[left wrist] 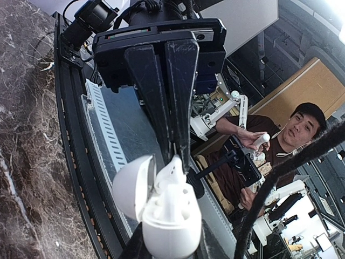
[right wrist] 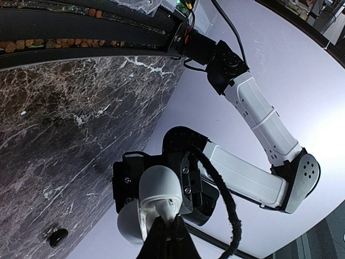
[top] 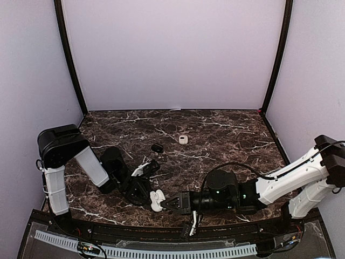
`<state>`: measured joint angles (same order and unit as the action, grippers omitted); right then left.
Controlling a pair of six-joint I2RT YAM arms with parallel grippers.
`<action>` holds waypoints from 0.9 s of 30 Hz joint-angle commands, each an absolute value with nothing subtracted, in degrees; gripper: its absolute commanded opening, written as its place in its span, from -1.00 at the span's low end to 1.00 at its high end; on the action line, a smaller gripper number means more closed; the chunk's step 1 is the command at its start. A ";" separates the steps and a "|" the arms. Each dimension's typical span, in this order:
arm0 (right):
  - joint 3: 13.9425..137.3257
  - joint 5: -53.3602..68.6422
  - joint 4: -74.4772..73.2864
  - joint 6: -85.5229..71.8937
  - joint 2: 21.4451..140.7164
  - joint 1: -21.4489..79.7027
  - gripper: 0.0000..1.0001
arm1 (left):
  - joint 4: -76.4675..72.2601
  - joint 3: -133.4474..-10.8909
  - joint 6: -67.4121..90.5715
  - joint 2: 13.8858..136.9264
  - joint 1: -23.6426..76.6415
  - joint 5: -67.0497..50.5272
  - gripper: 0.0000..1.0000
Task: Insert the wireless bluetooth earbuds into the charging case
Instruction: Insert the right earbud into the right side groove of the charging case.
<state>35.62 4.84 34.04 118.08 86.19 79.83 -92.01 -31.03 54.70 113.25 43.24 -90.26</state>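
My left gripper is shut on the white charging case and holds it just above the table's near edge. In the left wrist view the case fills the bottom, its lid swung open to the left and my left gripper mostly hidden behind it. My right gripper is shut on a white earbud. It presses the earbud into the case's open mouth. In the right wrist view my right gripper pinches the earbud against the case.
A small black case and a small white object lie on the dark marble table behind the arms. The black case also shows in the right wrist view. A black rail runs along the near edge.
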 commanded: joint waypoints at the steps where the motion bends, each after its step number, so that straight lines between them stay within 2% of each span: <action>1: 37.07 4.16 33.49 126.26 87.33 80.77 -0.80 | -104.94 -31.75 54.76 112.24 43.25 -91.67 -1.00; 6: 37.33 3.53 32.60 126.48 87.18 80.80 -0.57 | -104.95 -31.73 54.76 112.24 43.24 -91.70 -1.00; 19: 36.44 2.39 27.75 123.34 78.22 80.96 -0.47 | -104.94 -31.23 53.22 111.47 43.24 -91.76 -1.00; 23: 36.48 4.23 25.10 115.41 75.15 80.87 -0.46 | -104.94 -31.10 52.73 111.36 43.24 -91.54 -1.00; 27: 36.04 5.73 29.14 91.89 73.61 79.84 -0.51 | -104.94 -30.84 51.99 111.27 43.17 -91.26 -1.00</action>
<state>36.18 4.08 26.04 111.94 75.16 80.25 -92.09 -31.03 53.95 113.23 43.24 -89.56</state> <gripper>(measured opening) 0.258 0.240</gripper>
